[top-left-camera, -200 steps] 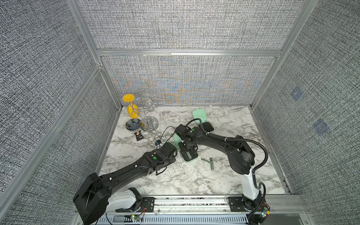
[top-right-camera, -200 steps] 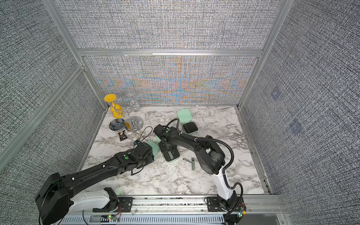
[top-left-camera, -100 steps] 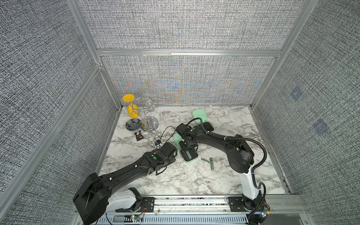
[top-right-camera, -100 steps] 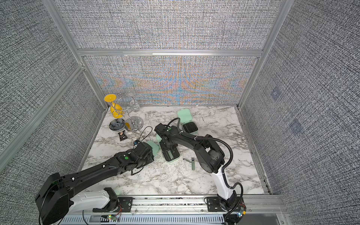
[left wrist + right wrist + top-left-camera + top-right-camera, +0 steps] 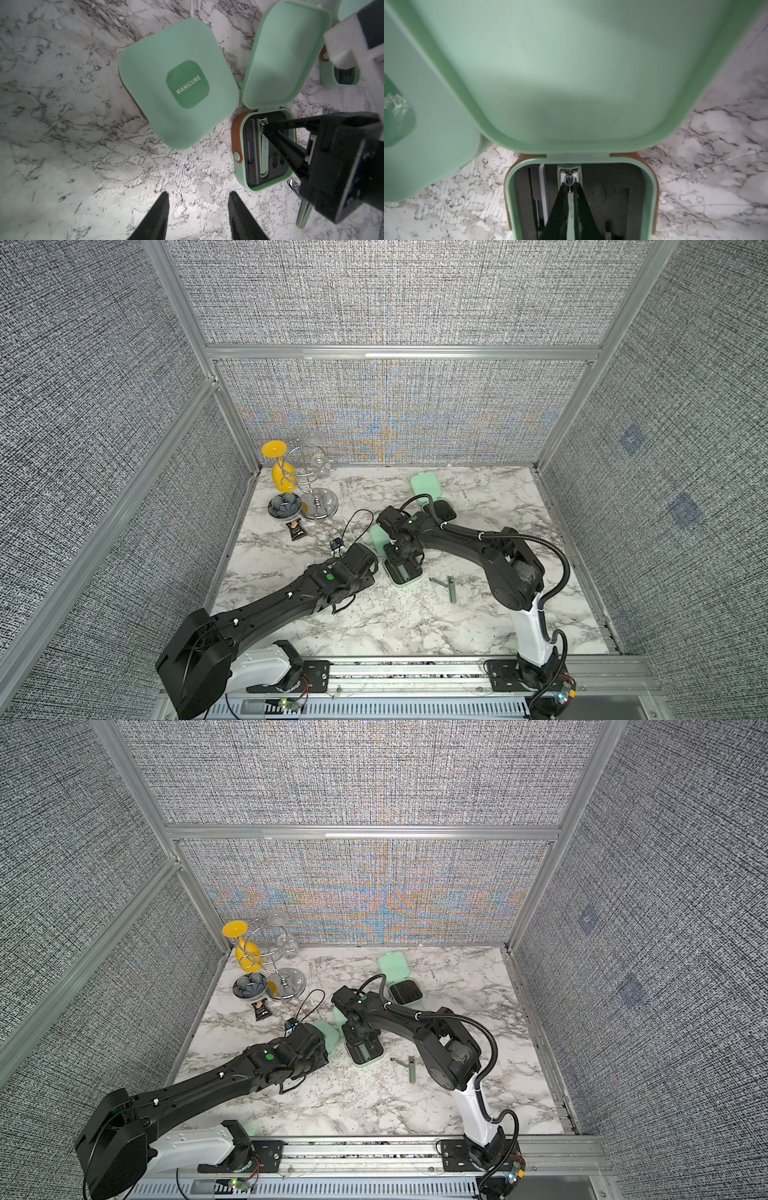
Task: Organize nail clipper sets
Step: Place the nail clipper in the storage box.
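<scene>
A mint-green case lies open at mid-table, its base [image 5: 405,572] [image 5: 509,187] black inside and its lid [image 5: 284,52] [image 5: 571,72] tipped back. My right gripper [image 5: 570,188] [image 5: 265,126] reaches into that base, shut on a slim green nail clipper [image 5: 570,207] [image 5: 264,158] lying in its slot. Beside it lies a closed case [image 5: 178,83] [image 5: 326,1033] marked MANICURE. My left gripper [image 5: 198,194] hovers open over bare marble just short of that closed case. A third case [image 5: 424,485] [image 5: 405,992] lies open further back. Two loose tools [image 5: 451,590] [image 5: 399,1063] lie right of the middle case.
At the back left stand a wire rack with yellow and clear glasses [image 5: 309,485], a dark flower-shaped dish [image 5: 284,506] and a small black snack packet [image 5: 297,530]. Fabric walls close in the marble table [image 5: 415,622] on three sides.
</scene>
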